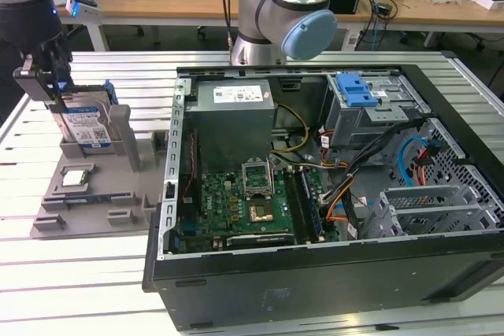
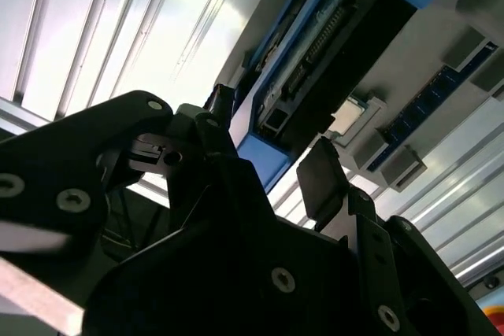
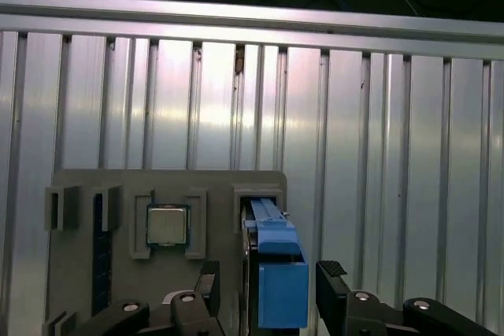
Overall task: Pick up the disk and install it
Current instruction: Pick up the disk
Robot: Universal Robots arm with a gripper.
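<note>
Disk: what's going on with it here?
The arm's gripper is over the disk, which stands on edge in a slot of the grey tray beside the open case. In both wrist views the fingers sit either side of its blue rail with gaps showing, so it is open and nothing is gripped. The disk is not in the case yet.

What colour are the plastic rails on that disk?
Blue, clearest on the disk in the first wrist view.
</note>
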